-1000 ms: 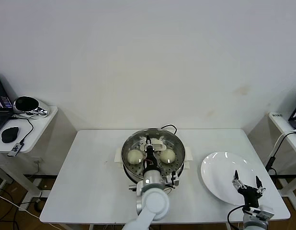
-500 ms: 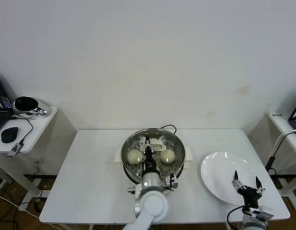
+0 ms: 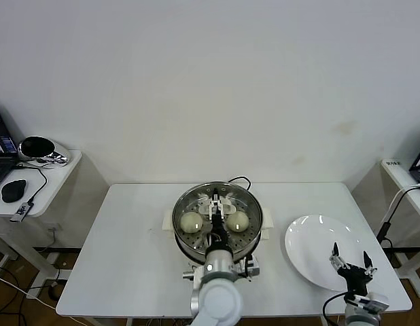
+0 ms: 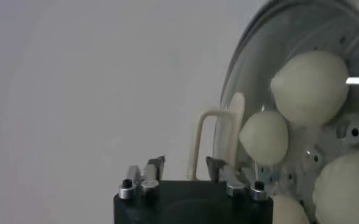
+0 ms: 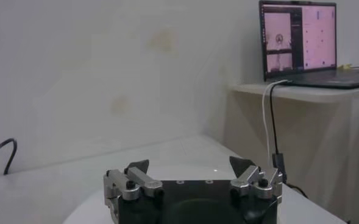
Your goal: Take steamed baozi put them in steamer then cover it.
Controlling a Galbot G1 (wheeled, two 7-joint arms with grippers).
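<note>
baozi (image 3: 191, 221) in steamer (image 3: 185, 245); plate (image 3: 312, 261) right

So the desk (image 3: 128, 251) is a plain white rectangular one, set close to the wall. The steamer (image 3: 217, 219) sits roughly mid-desk toward the back edge, on its cream-white base with handles poking out each side, black cord (image 3: 241, 180) curling off behind it. A flat white plate (image 3: 325, 261) lies to the right, apart from the steamer, near the front-right corner.

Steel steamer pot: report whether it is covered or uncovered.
Covered: the round clear glass lid sits on the shiny steel steamer, its cream-white bar handle inside the open left gripper; right gripper waits aside.
</note>
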